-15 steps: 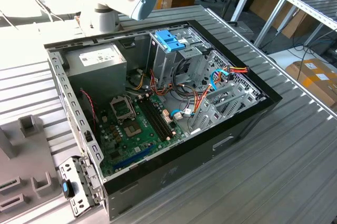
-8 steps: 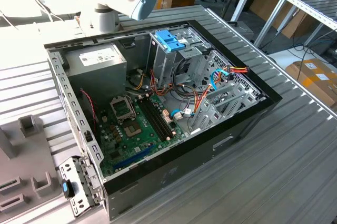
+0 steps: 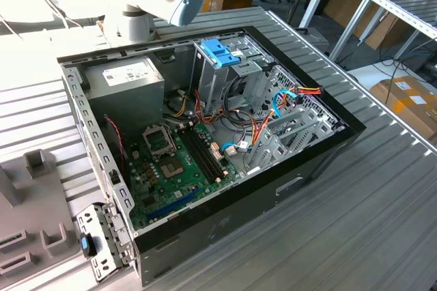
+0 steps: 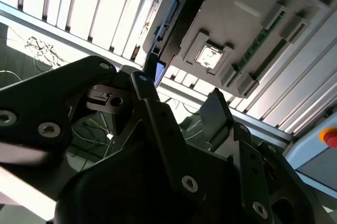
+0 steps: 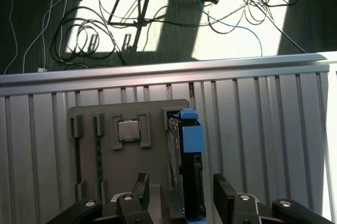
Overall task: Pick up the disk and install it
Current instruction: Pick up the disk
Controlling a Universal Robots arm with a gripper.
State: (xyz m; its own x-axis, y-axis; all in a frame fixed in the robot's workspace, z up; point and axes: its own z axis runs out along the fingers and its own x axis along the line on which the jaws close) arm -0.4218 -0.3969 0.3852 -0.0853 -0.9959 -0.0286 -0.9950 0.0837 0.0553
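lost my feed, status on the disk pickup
Gripper open over disk, no grip. Disk on edge in grey holder. Chip beside it, out of the path.

The disk is a flat rectangular hard drive (image 5: pixel 190 176), dark grey metal framed by bright light-blue plastic rails. In the first wrist view you can see it standing on edge in a slot of the grey plastic holder tray (image 5: pixel 158 129). It sits straight ahead of the black two-finger gripper (image 5: pixel 181 184), lined up with the gap between the spread fingers and clear of both.
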